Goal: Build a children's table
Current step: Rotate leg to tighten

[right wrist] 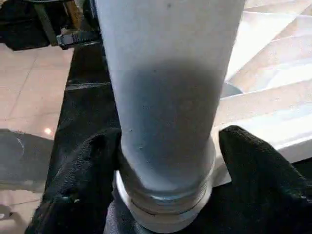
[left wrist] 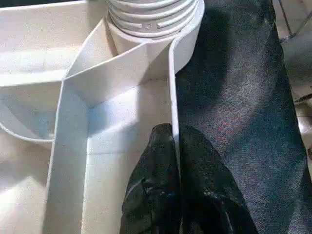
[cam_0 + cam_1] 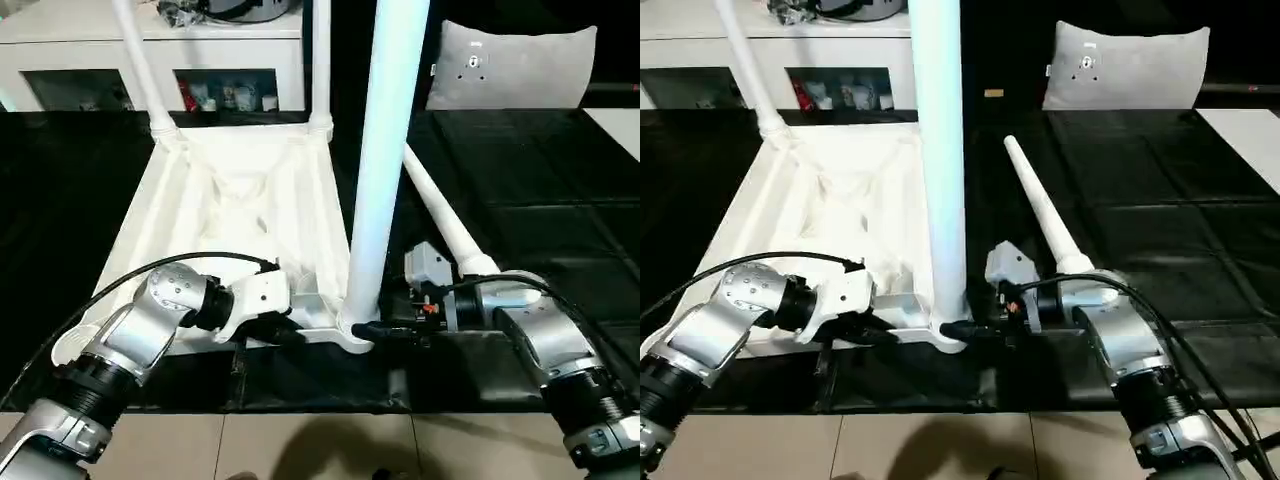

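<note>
Silver forearms reach in from the near edge toward the upturned table top, which lies ribbed side up on a black sheet spread over a raised work table; the left claw is pinched tight on the thin upright rim of the table top, one black finger inside the wall and the other outside it, just short of the near corner socket; the right claw is closing around the base of the near leg, its fingers on either side of the tube just above the ribbed collar where the leg enters that socket; this leg stands upright and rises out of the top of the picture; two more legs stand in the far sockets, the far left leg leaning a little and the far right leg upright; a fourth leg lies loose on the black sheet just beside the table top, its thick end close to the right wrist and its narrow end pointing away; beyond the sheet a grey-white cushion stands propped up, and a white cabinet with small things on its shelves stands behind the table top; pale floor tiles show nearest the robot.
</note>
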Motion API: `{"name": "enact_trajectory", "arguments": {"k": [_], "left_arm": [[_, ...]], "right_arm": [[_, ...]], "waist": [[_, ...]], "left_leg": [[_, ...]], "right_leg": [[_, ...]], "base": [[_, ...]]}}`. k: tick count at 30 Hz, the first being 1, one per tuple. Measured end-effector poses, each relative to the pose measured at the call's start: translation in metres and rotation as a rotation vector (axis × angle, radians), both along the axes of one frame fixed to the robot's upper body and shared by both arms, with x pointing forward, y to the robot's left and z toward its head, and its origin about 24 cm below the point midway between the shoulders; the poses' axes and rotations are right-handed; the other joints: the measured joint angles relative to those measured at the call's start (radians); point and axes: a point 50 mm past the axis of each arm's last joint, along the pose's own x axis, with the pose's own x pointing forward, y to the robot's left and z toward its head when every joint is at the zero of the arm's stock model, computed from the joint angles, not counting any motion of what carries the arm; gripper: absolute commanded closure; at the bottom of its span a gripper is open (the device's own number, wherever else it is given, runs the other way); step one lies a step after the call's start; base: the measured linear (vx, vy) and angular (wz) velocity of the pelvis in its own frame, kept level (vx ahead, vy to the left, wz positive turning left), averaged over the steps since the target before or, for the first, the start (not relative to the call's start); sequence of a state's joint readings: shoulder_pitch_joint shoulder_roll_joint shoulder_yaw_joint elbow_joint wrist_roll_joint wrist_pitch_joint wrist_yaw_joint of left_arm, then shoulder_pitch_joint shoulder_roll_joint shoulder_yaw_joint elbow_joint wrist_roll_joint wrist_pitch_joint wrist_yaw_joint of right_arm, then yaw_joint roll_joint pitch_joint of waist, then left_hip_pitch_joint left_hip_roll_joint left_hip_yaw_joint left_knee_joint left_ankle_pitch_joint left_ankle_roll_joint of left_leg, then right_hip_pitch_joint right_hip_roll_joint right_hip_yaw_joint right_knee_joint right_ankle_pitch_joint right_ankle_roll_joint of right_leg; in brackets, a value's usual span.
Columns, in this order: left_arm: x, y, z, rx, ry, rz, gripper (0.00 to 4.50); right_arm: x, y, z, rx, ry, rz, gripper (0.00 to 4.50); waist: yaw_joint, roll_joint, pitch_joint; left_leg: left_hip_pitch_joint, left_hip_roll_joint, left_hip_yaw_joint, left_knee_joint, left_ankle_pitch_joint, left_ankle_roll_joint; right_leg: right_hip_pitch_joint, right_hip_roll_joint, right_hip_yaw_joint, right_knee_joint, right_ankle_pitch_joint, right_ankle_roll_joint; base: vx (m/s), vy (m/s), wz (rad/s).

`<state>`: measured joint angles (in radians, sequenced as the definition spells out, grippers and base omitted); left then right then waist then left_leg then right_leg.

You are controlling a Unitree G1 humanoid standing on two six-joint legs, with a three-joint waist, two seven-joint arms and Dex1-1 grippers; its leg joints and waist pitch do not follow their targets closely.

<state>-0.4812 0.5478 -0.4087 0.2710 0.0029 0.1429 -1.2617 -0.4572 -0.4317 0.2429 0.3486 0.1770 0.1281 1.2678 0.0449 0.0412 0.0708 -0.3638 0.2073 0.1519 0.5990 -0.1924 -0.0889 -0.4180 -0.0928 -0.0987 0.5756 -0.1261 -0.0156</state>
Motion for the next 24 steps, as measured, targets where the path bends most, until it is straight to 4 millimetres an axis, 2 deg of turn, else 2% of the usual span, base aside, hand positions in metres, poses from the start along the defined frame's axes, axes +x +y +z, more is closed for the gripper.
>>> {"name": "enact_trajectory", "arguments": {"k": [1,7,17,21,24], "left_arm": [[0.0,0.0,0.0,0.001,0.0,-0.001,4.5],[0.0,0.0,0.0,0.003,0.001,-0.006,4.5],[0.0,0.0,0.0,-0.003,0.028,0.021,4.5],[0.001,-0.008,-0.003,-0.027,0.078,0.112,4.5],[0.006,-0.014,-0.006,-0.052,0.091,0.25,4.5]], "right_arm": [[0.001,0.0,0.001,-0.002,0.003,0.007,1.49],[0.001,0.0,0.0,-0.001,0.01,0.018,1.81],[-0.003,0.001,-0.003,0.015,0.065,-0.007,1.89],[-0.009,0.003,-0.009,0.075,0.111,-0.121,1.89],[-0.004,0.007,-0.014,0.108,0.113,-0.299,1.92]], "waist": [[0.0,0.0,0.0],[-0.001,-0.001,0.0],[0.0,-0.002,-0.001],[0.001,-0.002,-0.001],[-0.018,-0.001,-0.001]], "left_leg": [[0.0,0.0,0.0,0.0,0.0,0.0],[0.0,0.0,0.0,0.0,0.0,0.0],[0.003,0.0,0.0,0.0,0.0,0.0],[0.013,-0.001,0.001,0.0,0.0,0.0],[0.017,-0.001,0.001,0.002,0.0,0.0]], "right_leg": [[0.0,0.0,0.0,0.0,-0.001,0.001],[0.0,0.0,0.0,0.0,-0.001,0.001],[0.002,0.0,0.0,0.0,-0.001,0.001],[0.009,0.0,0.002,0.0,-0.003,0.003],[0.013,0.0,0.001,-0.001,-0.005,0.005]], "base": [[0.0,0.0,0.0],[0.0,0.0,0.0],[0.0,0.0,0.0],[0.0,0.0,0.0],[0.0,0.0,0.0]]}}
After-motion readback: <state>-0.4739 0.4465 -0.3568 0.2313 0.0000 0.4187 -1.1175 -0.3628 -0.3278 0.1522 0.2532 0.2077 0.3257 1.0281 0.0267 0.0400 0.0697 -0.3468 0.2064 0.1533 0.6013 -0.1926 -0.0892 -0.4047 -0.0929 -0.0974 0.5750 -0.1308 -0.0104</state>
